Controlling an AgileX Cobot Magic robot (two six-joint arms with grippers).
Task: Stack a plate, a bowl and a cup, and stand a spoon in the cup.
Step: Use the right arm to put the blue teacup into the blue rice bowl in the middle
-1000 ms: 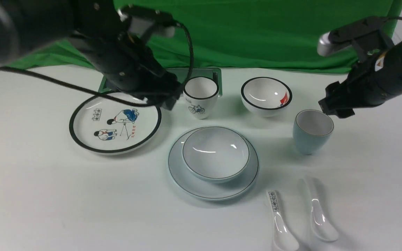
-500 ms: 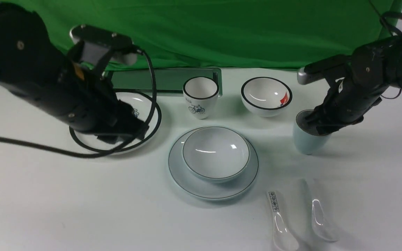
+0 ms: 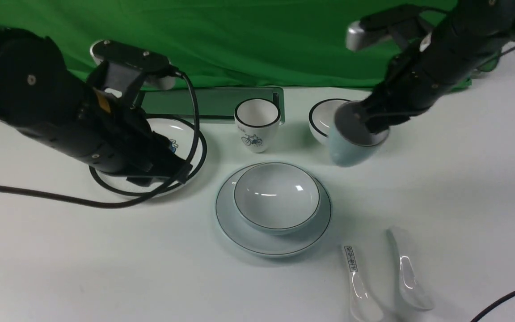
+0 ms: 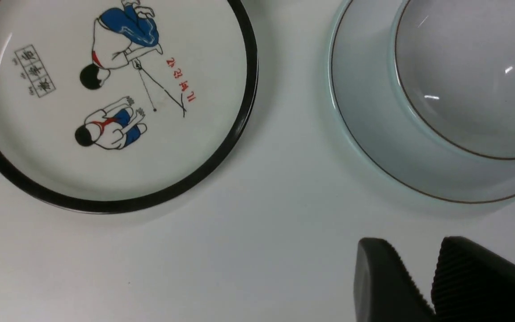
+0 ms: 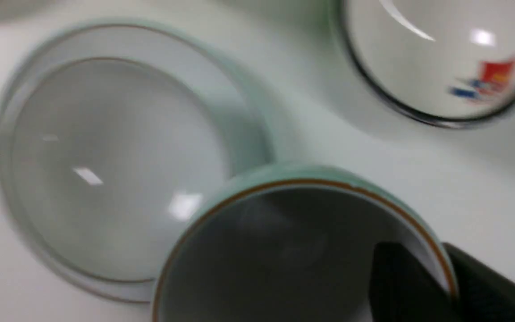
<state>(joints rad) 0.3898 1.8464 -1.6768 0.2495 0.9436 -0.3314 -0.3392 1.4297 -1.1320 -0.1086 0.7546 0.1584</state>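
Note:
The pale plate (image 3: 233, 223) lies mid-table with the plain bowl (image 3: 276, 197) sitting in it. My right gripper (image 3: 373, 125) is shut on the rim of the pale blue cup (image 3: 344, 152), one finger inside and one outside. The cup hangs tilted in the air, just right of and behind the bowl. In the right wrist view the cup (image 5: 293, 250) sits in the right gripper (image 5: 445, 268) beside the bowl (image 5: 105, 165). The plain white spoon (image 3: 407, 275) lies at the front right. My left gripper (image 4: 411, 250) hovers left of the plate (image 4: 365, 134), narrowly open and empty.
A black-rimmed cartoon plate (image 3: 105, 179) lies under my left arm. A bicycle cup (image 3: 257, 120) and a black-rimmed bowl (image 3: 322, 118) stand behind the stack. A labelled spoon (image 3: 358, 281) lies beside the plain one. A green tray (image 3: 213, 105) sits at the back.
My right gripper closed on the cup's rim, lifted it and carried it left, near the bowl. My left arm moved over the cartoon plate and its jaws narrowed.

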